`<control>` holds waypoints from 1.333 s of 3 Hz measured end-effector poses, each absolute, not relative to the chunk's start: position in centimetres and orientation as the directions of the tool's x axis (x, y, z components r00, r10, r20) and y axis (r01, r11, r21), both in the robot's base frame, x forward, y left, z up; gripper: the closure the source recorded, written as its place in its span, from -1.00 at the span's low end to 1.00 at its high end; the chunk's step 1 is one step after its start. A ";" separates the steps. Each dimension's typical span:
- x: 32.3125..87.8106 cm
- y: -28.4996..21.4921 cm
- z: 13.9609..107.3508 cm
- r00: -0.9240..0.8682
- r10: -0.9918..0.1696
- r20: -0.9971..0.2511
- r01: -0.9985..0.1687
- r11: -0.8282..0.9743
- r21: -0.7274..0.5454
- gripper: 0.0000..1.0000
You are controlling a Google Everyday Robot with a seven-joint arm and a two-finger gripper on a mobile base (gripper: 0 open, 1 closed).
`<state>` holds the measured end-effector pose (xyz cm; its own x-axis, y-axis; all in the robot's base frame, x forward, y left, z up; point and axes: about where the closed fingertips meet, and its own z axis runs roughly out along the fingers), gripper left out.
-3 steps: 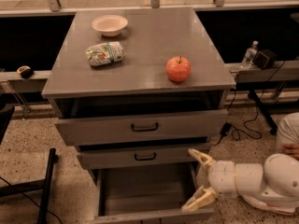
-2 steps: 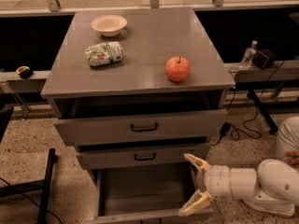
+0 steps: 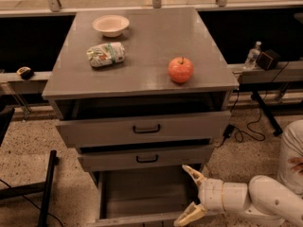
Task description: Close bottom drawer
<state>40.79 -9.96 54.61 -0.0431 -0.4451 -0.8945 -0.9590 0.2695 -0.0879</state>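
The gripper [image 3: 181,195] sits low at the right of the cabinet [image 3: 142,86], its two pale fingers [image 3: 193,175] spread wide apart and holding nothing. Compared with a second ago it has moved a little leftward and lower. The upper finger, which was up against the right end of the middle drawer [image 3: 147,158], now lies just beneath that drawer's bottom right corner. The lower finger has dropped to the front right corner of the bottom drawer [image 3: 142,193]. Whether either finger touches the drawer cannot be told.

The bottom drawer lies directly left of the gripper, pulled well out with its grey inside open to view, just as it was earlier. Its front panel runs leftward from the lower fingertip.

Above the gripper, the top drawer [image 3: 142,129] stands out a little from the cabinet, unchanged. Higher up on the cabinet top, an apple [image 3: 180,70], a crumpled bag [image 3: 105,54] and a bowl [image 3: 111,25] rest where they were before.
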 end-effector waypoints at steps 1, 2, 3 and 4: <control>40.6 -9.6 49.2 0.019 -0.556 -0.831 -0.935 0.284 -0.212 -1.00; 42.6 -12.5 46.6 0.055 -0.509 -0.859 -0.877 0.386 -0.285 -1.00; 43.2 -12.5 44.5 0.037 -0.469 -0.883 -0.867 0.424 -0.261 -1.00; 43.3 -12.5 43.6 0.032 -0.470 -0.882 -0.879 0.407 -0.249 -1.00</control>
